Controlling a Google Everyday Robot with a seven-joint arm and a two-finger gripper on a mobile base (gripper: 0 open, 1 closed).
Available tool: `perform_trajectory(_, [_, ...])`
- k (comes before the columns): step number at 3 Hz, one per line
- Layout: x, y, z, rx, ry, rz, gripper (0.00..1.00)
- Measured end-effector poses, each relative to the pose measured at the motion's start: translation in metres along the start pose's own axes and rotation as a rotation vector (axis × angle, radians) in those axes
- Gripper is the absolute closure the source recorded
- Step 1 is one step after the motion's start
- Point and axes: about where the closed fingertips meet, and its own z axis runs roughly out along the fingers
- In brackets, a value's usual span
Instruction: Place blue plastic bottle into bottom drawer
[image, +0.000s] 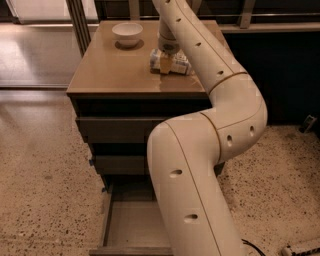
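On the smooth, tan top of the desk (120, 75), toward its front right part, the blue plastic bottle (181, 65) lies on its side. It is a small clear cylinder wrapped in a pale blue-and-white label. The gripper (164, 64) is down right at the bottle's left part, with a yellowish piece of it in front of the label. How wide it stands, and whether it has hold of the bottle, cannot be told from this view.

A round white bowl (127, 33) with a glossy rim sits at the back left of the same top, well apart from the bottle.

The robot's arm (200, 165) is made of thick, rounded, cream-coloured shells with small dark oval holes. It rises from the lower edge of the view, bends at a bulky elbow on the right, and reaches back over the desk to the gripper.

Below the top, two flat, plain-fronted grey-brown drawers (115, 127) are closed. The bottom drawer (130, 225) is pulled out, a shallow rectangular tray with a flat matte grey floor and thin side walls. Its right part is hidden behind the arm.

The speckled terrazzo floor (45, 190) around the desk is beige with dark flecks.
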Motion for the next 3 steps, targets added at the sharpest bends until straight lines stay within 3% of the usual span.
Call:
perform_trajectory(1, [0.007,-0.006,-0.019,0.014,-0.107,-0.004,1.00])
perform_trajectory(2, [0.009,0.002,-0.044,-0.026,-0.356,0.013,1.00])
perform_trajectory(3, [0.014,0.009,-0.071,-0.044,-0.489,0.025,1.00])
